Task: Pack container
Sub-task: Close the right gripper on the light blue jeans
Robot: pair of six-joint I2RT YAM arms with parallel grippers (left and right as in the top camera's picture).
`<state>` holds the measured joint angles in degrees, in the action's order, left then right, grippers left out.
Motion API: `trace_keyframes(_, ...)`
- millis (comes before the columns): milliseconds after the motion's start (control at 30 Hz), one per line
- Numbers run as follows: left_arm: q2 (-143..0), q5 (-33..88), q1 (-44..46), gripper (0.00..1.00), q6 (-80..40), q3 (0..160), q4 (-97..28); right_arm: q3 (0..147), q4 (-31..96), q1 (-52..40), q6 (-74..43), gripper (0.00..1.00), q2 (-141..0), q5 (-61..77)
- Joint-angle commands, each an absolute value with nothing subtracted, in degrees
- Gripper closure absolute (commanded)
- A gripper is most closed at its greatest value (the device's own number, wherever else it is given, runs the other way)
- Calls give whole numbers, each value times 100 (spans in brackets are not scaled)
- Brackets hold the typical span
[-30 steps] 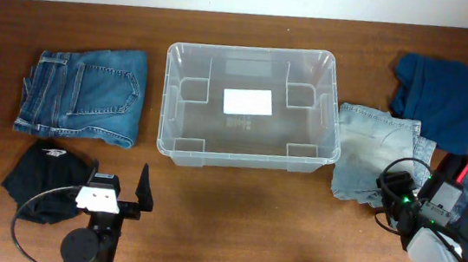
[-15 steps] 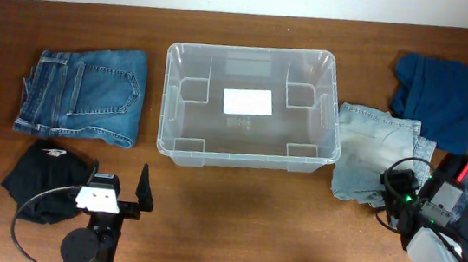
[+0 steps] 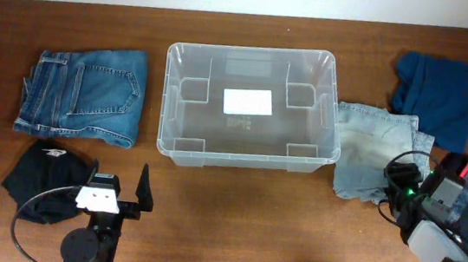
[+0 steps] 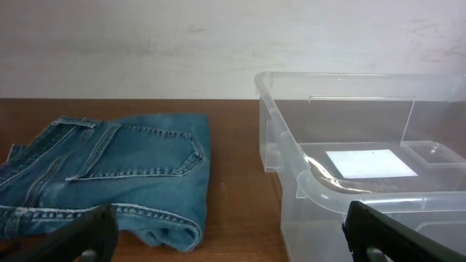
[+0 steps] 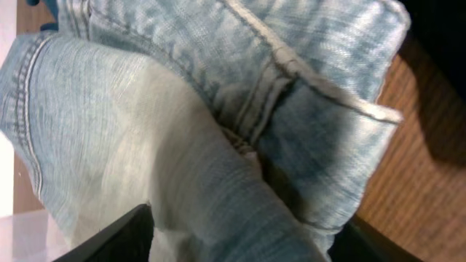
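Observation:
The container [image 3: 169,98] is a clear plastic tub with a white label on its bottom, standing empty at the table's middle; its rim shows in the left wrist view [image 4: 291,138]. My left gripper [image 3: 120,182] is open and empty in front of the tub's left corner, seen also in its own view [image 4: 229,244]. My right gripper [image 3: 394,187] is open, its fingers [image 5: 240,244] straddling a thick fold of the light blue jeans [image 3: 371,150] [image 5: 182,109] lying right of the tub.
Folded dark blue jeans [image 3: 85,94] [image 4: 124,160] lie left of the tub. A black garment [image 3: 42,176] lies at the front left beside my left arm. A dark blue garment [image 3: 438,91] lies at the back right.
My right gripper has moved a little toward the back over the light jeans, and the jeans have bunched and shifted slightly. The left arm has not moved.

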<state>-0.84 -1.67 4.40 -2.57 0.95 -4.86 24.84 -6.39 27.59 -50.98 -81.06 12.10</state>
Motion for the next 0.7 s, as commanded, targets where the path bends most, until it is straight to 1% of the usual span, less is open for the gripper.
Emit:
trace_keyframes(0, -36, -119, 419, 1, -167, 54, -473, 2314, -495, 2694, -5148, 36, -8453, 1374)
trace_keyframes(33, -36, -119, 419, 0, -167, 54, -473, 2314, -495, 2694, -5127, 39, -8453, 1396)
trace_keyframes(100, -36, -119, 416, 1, -167, 54, -471, 2314, -495, 2694, -5085, 47, -8453, 1437)
trace_keyframes(200, -36, -119, 419, 1, -167, 54, -473, 2314, -493, 2694, -4821, 69, -8449, 1481)
trace_keyframes(233, -36, -119, 419, 1, -167, 54, -473, 2314, -493, 2694, -4751, 73, -8449, 1481)
trace_keyframes(467, -36, -119, 419, 1, -167, 54, -473, 2316, -484, 2696, -4322, 74, -8324, 1597)
trace_keyframes(600, -36, -119, 419, 1, -167, 54, -473, 2316, -471, 2696, -4016, 74, -7885, 1664)
trace_keyframes(633, -36, -119, 419, 1, -167, 54, -471, 2316, -456, 2696, -3933, 76, -7747, 1704)
trace_keyframes(667, -36, -119, 419, 1, -167, 54, -473, 2316, -392, 2696, -3894, 80, -7487, 1739)
